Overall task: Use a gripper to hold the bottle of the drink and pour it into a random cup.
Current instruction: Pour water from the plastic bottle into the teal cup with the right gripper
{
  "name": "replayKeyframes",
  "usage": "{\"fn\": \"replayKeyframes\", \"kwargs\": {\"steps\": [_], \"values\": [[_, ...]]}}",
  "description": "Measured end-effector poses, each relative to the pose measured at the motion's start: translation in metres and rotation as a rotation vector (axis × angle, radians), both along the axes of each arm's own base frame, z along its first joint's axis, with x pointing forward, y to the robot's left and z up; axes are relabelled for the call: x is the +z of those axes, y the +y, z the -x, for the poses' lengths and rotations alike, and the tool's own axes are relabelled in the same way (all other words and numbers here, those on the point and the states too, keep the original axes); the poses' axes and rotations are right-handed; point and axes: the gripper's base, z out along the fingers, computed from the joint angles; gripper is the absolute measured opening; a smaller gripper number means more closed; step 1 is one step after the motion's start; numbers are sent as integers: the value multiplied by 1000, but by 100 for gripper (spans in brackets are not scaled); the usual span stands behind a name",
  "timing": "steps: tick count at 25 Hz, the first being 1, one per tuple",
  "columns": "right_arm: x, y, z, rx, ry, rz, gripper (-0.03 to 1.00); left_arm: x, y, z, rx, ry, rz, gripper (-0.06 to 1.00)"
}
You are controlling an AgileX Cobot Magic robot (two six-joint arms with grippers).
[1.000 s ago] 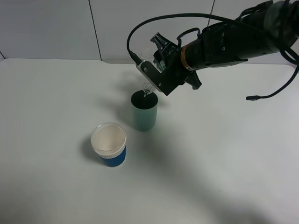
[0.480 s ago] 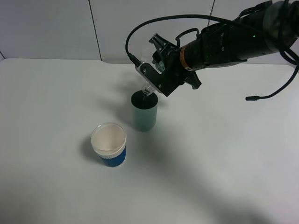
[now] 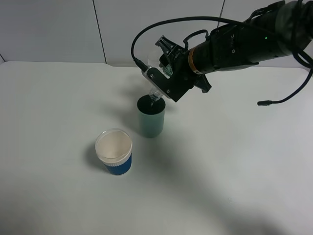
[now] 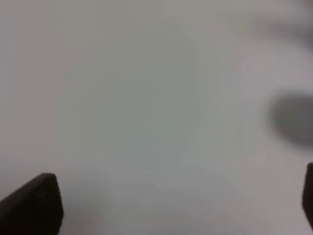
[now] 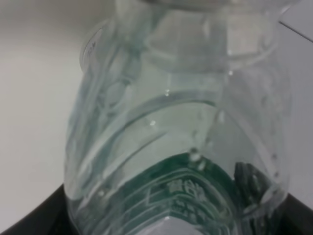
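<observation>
My right gripper [image 3: 165, 68] is shut on the bottle of the drink [image 3: 157, 87], a small clear bottle with a dark green label. It holds the bottle tipped steeply, neck down, with the mouth just over the rim of the teal-green cup [image 3: 150, 116]. The right wrist view is filled by the bottle [image 5: 181, 132] and its green label. The left wrist view shows only bare table and both dark fingertips [image 4: 34, 205] of the left gripper [image 4: 178, 208], set wide apart with nothing between them.
A blue cup with a white rim [image 3: 114, 152] stands in front and to the left of the teal-green cup. A loose black cable end [image 3: 266, 103] hangs over the table at the right. The white table's [image 3: 58, 98] back edge meets the wall.
Nothing has visibly moved.
</observation>
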Motion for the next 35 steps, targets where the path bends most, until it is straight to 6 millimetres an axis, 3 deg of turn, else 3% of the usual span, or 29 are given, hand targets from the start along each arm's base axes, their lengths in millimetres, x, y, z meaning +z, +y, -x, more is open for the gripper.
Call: {"fn": "replayKeyframes", "kwargs": {"steps": [35], "values": [[13,7,-6,16,-68,46,57,0,0,0,0,0,0,99]]}}
